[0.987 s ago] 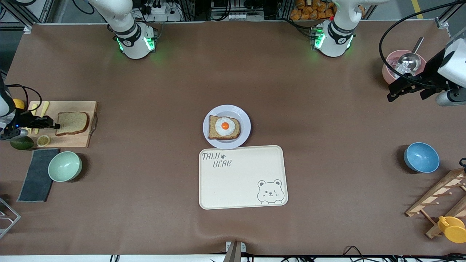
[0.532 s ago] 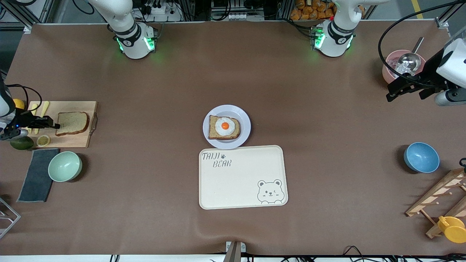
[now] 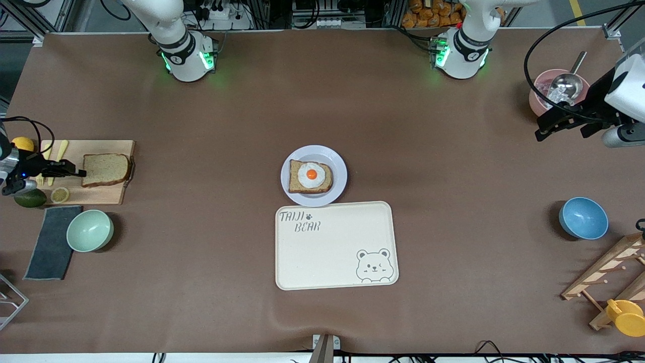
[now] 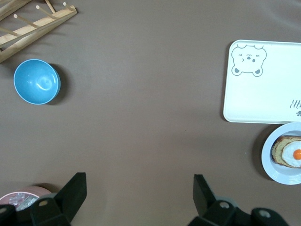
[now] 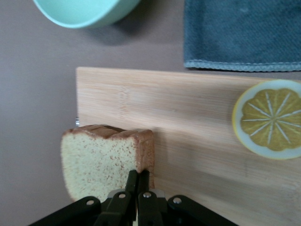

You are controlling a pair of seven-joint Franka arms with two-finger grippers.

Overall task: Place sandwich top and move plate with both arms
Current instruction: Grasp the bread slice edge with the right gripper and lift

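Brown table (image 3: 211, 282): at nine o'clock the right pincer (image 3: 80, 173) is clamped on the sandwich top (image 3: 107, 169), tilted up off the cutting board (image 3: 95, 194); the left pincer (image 3: 541, 132) waits spread at three; placing and moving the central plate (image 3: 338, 166) remain.

A big brown tabletop (image 3: 211, 126) holds many things. A cream tray with a bear drawing (image 3: 336, 245) lies in the middle. At the right arm's end sits a wooden cutting board (image 3: 90, 194) with a round lemon slice (image 3: 60, 194) on it. A green avocado (image 3: 29, 198) lies beside the board. Nearer the front camera lie a dark grey cloth (image 3: 49, 243) and a mint green bowl (image 3: 89, 230). At the left arm's end sit a blue bowl (image 3: 583, 218), a pink bowl with a metal scoop (image 3: 563, 86), a wooden rack (image 3: 607, 275) and a yellow cup (image 3: 626, 316).
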